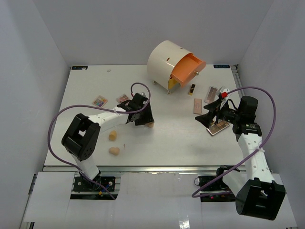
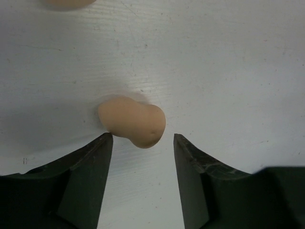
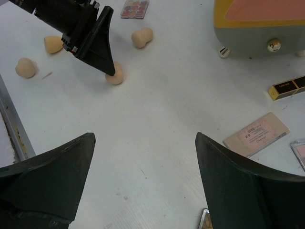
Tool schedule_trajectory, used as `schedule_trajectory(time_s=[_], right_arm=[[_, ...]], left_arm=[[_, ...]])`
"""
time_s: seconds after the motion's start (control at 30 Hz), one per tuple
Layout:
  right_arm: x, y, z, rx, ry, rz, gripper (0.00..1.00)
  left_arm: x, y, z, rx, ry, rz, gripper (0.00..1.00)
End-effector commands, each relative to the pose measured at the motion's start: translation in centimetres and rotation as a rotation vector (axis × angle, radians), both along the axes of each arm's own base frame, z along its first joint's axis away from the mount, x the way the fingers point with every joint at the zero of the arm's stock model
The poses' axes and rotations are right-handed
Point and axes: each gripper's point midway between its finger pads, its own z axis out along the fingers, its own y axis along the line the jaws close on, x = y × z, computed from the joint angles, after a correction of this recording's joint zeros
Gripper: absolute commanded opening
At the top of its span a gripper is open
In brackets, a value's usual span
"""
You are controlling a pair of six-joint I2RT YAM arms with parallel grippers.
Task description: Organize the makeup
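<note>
Peach foam, the sponge lies mid-frame in the left wrist view, just past the parted, empty jaws of the left gripper. It is likely light, squashy and apt to roll, so pinch across its fat end. The right wrist view adds what that one lacks: a palette and a lipstick. The right gripper gapes wide, empty.

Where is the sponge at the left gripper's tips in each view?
Top external: sponge left of centre, at the left gripper tips.
Left wrist: centre, just ahead of the open jaws.
Right wrist: upper left, under a black finger tip.
Shared landmark: the left gripper itself.
</note>
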Motion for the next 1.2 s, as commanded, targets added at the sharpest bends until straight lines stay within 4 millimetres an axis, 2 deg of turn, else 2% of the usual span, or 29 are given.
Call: schedule_trajectory(time_s=[0.0,0.17,0.33,0.43,0.57,0.67,0.8,0.93,0.97,1.07,1.1,1.17], right_arm=[[0.1,0.0,0.9,-0.01,-0.062,0.008,0.92],[0.0,0.0,1.0,-0.014,-0.071,0.003,0.93],[-0.1,0.0,1.1,-0.014,-0.074,0.003,0.93],[-0.1,0.0,1.1,-0.014,-0.075,0.002,0.93],[-0.1,0.0,1.1,-0.014,-0.076,0.003,0.93],[0.0,-0.1,1.2,-0.015,-0.078,0.0,0.93],[0.0,-0.1,1.2,-0.016,-0.08,-0.003,0.93],[0.1,-0.3,1.2,-0.02,-0.083,-0.011,0.93],[0.1,-0.3,1.2,-0.02,-0.081,-0.011,0.93],[0.1,-0.3,1.1,-0.021,-0.08,-0.012,0.93],[0.1,-0.3,1.0,-0.021,-0.079,-0.012,0.93],[0.1,-0.4,1.0,-0.021,-0.079,-0.012,0.93]], left_arm=[[1.9,0.2,0.3,0.042,-0.012,0.096,0.62],[2.1,-0.1,-1.1,0.064,0.007,0.092,0.54],[2.0,-0.2,-1.6,0.078,0.015,0.062,0.49],[1.9,-0.5,-1.1,0.068,0.008,0.038,0.3],[2.1,-1.0,1.1,0.044,-0.047,-0.01,0.08],[2.4,-1.5,4.2,0.019,-0.129,-0.063,0.0],[2.7,-2.7,8.8,-0.041,-0.238,-0.15,0.0],[3.4,-4.9,15.3,-0.14,-0.392,-0.254,0.0],[3.8,-5.2,16.6,-0.145,-0.432,-0.275,0.0],[6.3,-7.5,22.8,-0.192,-0.579,-0.326,0.0],[7.1,-8.4,23.3,-0.199,-0.593,-0.344,0.0],[8.5,-9.7,25.5,-0.212,-0.655,-0.377,0.0]])
